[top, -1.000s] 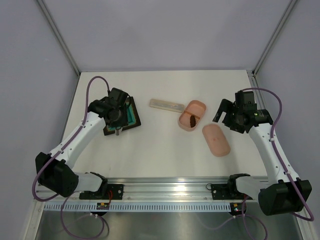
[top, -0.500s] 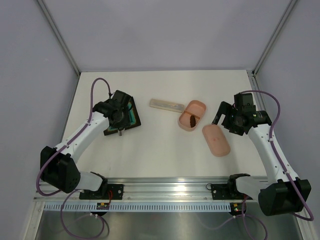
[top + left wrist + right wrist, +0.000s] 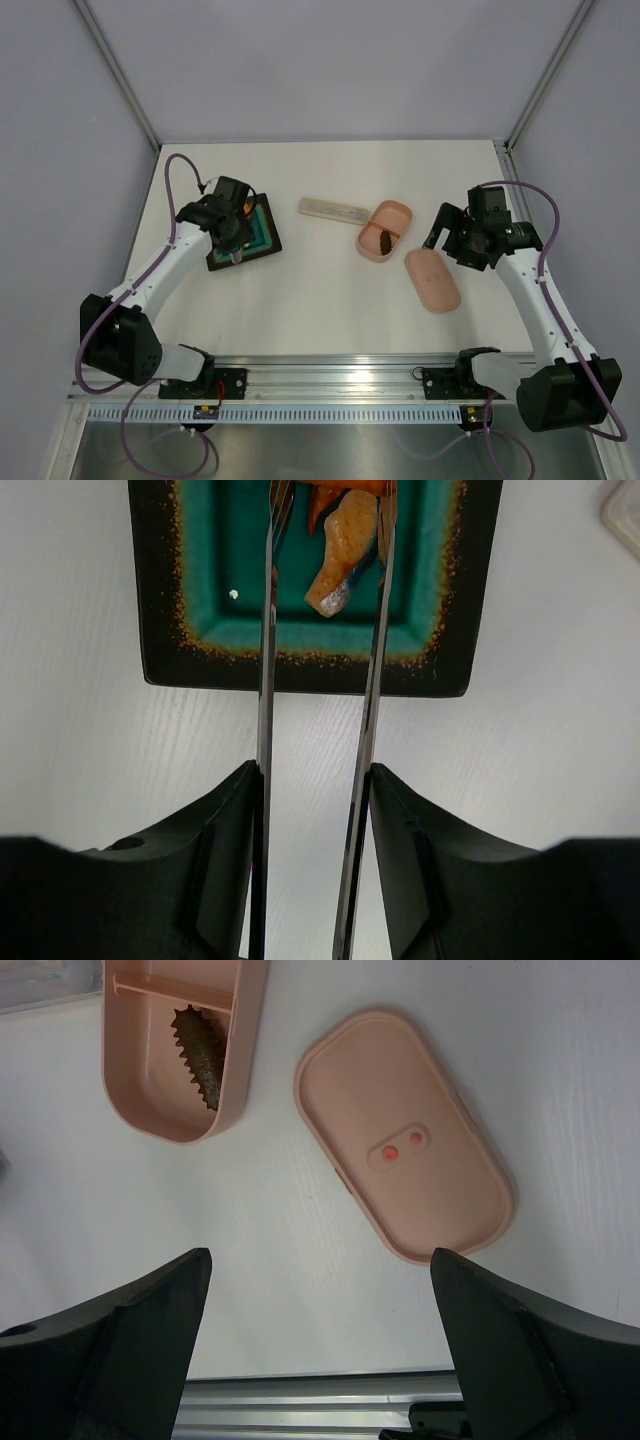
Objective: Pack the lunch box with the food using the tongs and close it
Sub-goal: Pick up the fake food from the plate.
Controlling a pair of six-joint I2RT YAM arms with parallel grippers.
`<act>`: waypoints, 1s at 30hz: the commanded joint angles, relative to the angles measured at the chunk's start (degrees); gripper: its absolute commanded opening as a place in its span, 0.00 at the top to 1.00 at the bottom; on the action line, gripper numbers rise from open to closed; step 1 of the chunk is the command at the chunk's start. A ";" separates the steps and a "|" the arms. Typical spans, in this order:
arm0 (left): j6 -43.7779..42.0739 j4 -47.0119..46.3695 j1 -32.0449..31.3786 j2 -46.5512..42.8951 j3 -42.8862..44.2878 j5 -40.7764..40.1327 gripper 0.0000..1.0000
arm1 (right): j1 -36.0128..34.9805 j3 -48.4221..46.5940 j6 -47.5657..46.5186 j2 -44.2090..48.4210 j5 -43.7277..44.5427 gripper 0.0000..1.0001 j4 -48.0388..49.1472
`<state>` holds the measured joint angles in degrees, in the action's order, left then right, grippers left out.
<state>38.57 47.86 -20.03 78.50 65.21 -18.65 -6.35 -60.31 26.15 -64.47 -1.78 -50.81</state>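
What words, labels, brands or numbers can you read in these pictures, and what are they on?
None readable. The lunch box, its lid, the tongs, the tray and the pale case carry no lettering; the lid bears only two red spots.

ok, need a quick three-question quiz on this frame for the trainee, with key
1. True or false: the lid is already on the lunch box.
2. What lies in the lunch box? A) an orange piece B) a dark brown spiky piece C) nothing
3. Fill in: the tongs held in the left pincer straddle the ____ food piece on the tray.

Key: 1 false, it lies spots up on the table beside the box. 2 B. 3 orange.
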 commanded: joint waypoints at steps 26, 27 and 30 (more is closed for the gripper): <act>7.75 -6.46 1.57 2.53 1.94 -4.55 0.43 | 0.28 0.28 -0.66 -1.19 -3.84 0.01 2.99; 7.93 -6.37 1.66 2.80 1.85 -4.55 0.43 | 0.28 0.28 -0.92 -1.10 -3.84 0.00 2.99; 8.28 -6.46 1.66 3.33 1.50 -4.72 0.43 | 0.28 0.37 -0.93 -1.01 -3.67 0.00 2.82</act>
<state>45.17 43.86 -18.74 81.43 65.21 -20.23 -6.35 -59.94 26.11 -65.67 -4.19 -49.15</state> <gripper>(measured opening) 0.570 0.993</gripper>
